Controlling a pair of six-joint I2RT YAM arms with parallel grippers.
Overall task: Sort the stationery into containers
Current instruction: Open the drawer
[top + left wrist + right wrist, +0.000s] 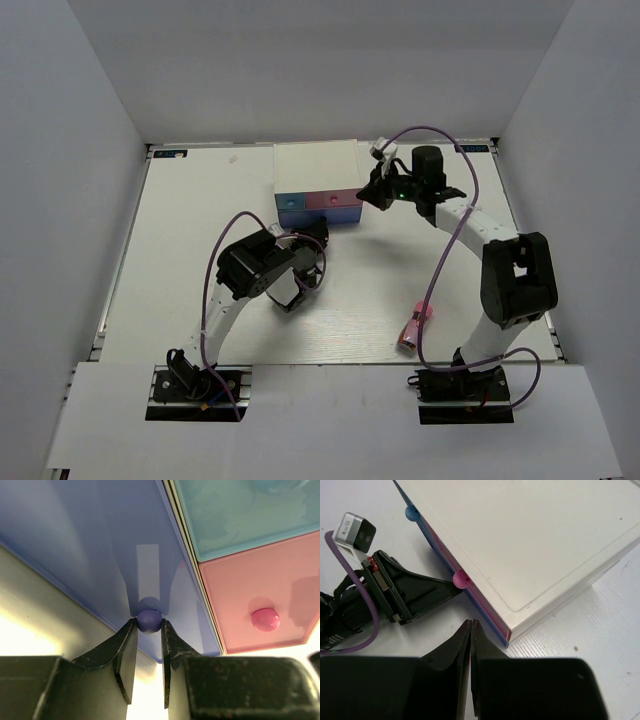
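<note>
The white drawer chest stands at the back middle of the table, with all three drawers closed. My left gripper is at its front. In the left wrist view the left gripper is shut on the small knob of the wide periwinkle drawer. My right gripper is shut and empty, just off the chest's right front corner. The pink tube lies on the table by the right arm's base. The highlighters and the blue-grey pot are out of view.
The light blue drawer front and the pink front with its knob sit beside the periwinkle one. The right arm's purple cable loops over the table. White walls enclose the table on three sides.
</note>
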